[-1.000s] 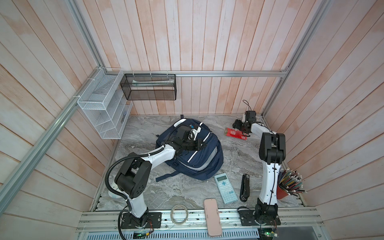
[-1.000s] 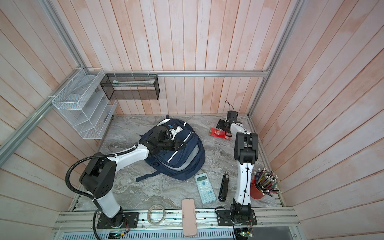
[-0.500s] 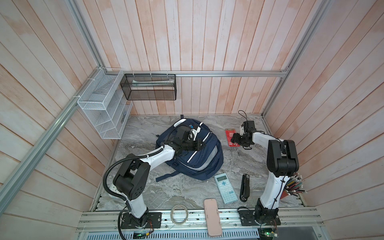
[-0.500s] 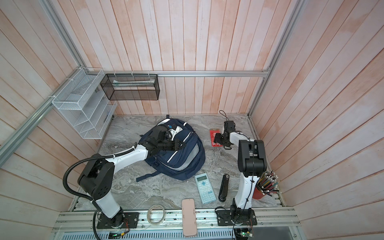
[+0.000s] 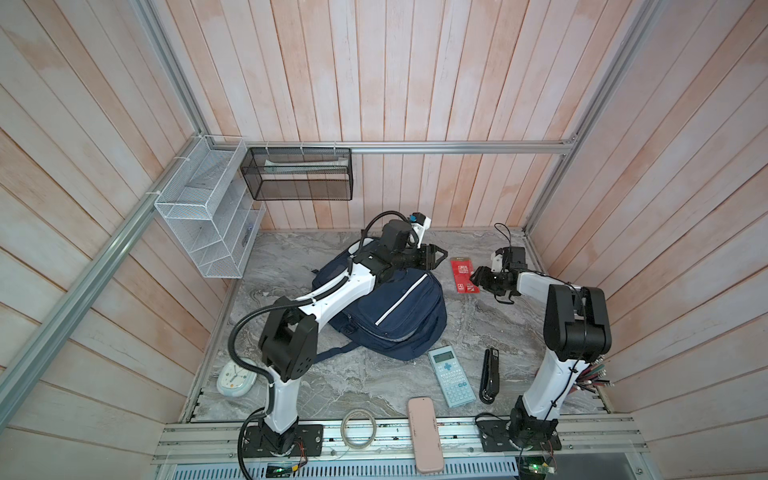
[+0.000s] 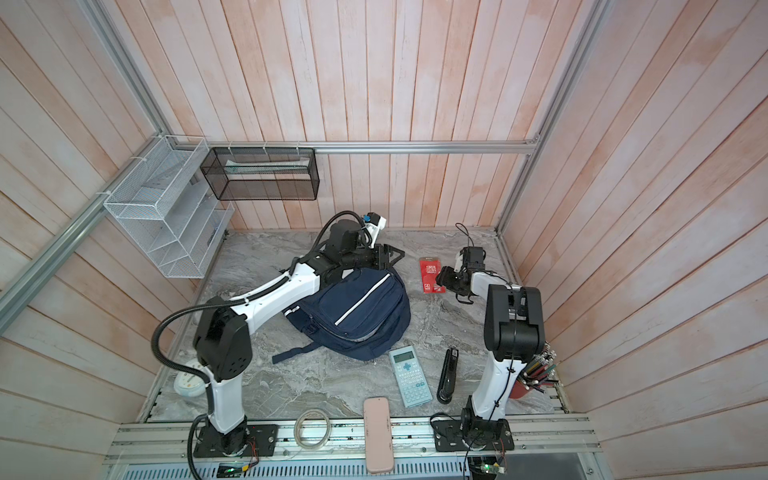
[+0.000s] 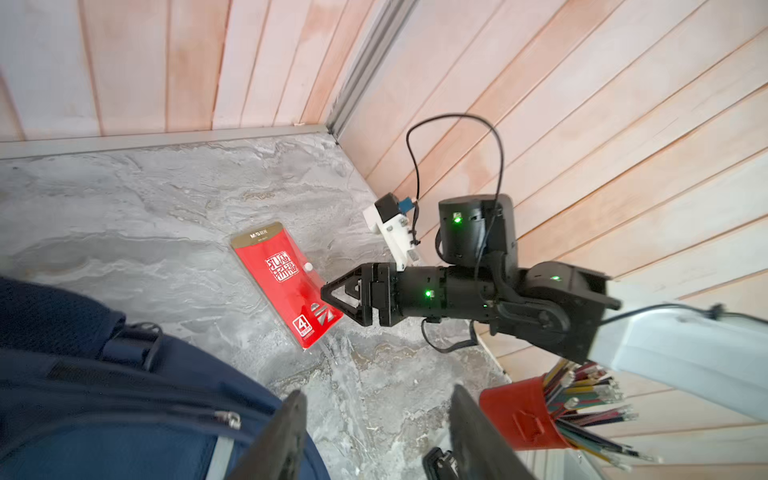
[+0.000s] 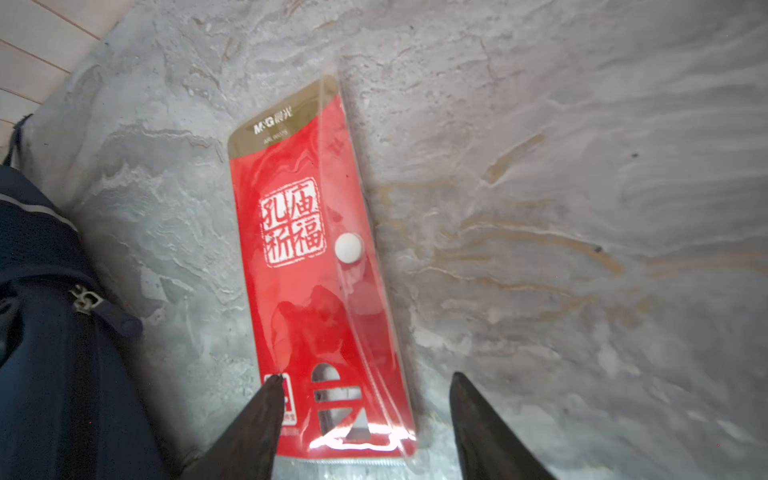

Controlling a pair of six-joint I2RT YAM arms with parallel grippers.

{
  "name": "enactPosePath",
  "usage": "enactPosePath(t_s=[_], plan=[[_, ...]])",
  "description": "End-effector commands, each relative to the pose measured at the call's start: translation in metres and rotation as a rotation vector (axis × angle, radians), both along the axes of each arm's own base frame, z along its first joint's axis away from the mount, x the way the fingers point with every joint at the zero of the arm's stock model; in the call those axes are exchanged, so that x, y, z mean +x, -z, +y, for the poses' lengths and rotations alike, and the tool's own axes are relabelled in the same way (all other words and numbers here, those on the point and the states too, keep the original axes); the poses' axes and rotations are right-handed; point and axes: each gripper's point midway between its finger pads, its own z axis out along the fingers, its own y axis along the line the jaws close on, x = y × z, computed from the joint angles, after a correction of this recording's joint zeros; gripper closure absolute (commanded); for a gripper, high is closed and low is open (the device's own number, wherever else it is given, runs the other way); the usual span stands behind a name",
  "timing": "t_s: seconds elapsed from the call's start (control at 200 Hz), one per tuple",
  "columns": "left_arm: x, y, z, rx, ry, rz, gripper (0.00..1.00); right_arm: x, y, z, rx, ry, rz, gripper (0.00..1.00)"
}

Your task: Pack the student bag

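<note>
Left gripper [image 7: 378,436], jaws apart and empty, raised above the far end of the student bag [image 5: 399,311]. A second earlier it was clamped on the fabric at that end, so the bag has been let go. Right gripper [image 8: 365,378], jaws spread, set low astride the near end of the red stationery packet [image 8: 307,249], one fingertip [image 8: 266,399] over the packet and the other over bare table [image 5: 374,386]. It has come from the far-right corner, and the packet, then askew, now lies lengthwise between the bag and the right edge. Judged step: pick-up of the packet, with the bag's top no longer held. The bag lies slumped at the centre of the table toward the far edge, navy with a white stripe, zip pulls showing, a strap trailing toward the near-left corner; whether a pocket stands open cannot be told
</note>
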Motion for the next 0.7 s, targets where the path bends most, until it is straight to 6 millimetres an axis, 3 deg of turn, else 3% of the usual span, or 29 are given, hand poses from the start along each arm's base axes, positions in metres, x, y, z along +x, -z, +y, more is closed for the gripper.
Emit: enactPosePath(t_s=[0.0, 0.27, 0.345, 0.515, 0.69], plan=[[0.012, 0.068, -0.015, 0.084, 0.021, 0.132, 0.50, 0.007, 0.003, 0.000, 0.069, -0.003, 0.002, 0.39], [0.029, 0.111, -0.058, 0.165, 0.011, 0.122, 0.51, 0.004, 0.007, -0.002, 0.077, -0.026, 0.032, 0.46], [0.033, 0.132, -0.066, 0.179, 0.006, 0.144, 0.50, 0.003, 0.011, 0.004, 0.108, -0.047, 0.049, 0.47], [0.040, 0.181, -0.067, 0.218, -0.034, 0.233, 0.47, 0.000, 0.022, 0.008, 0.142, -0.050, 0.091, 0.48], [0.033, 0.208, -0.071, 0.214, -0.010, 0.295, 0.47, -0.008, 0.022, 0.020, 0.208, -0.068, 0.091, 0.52]])
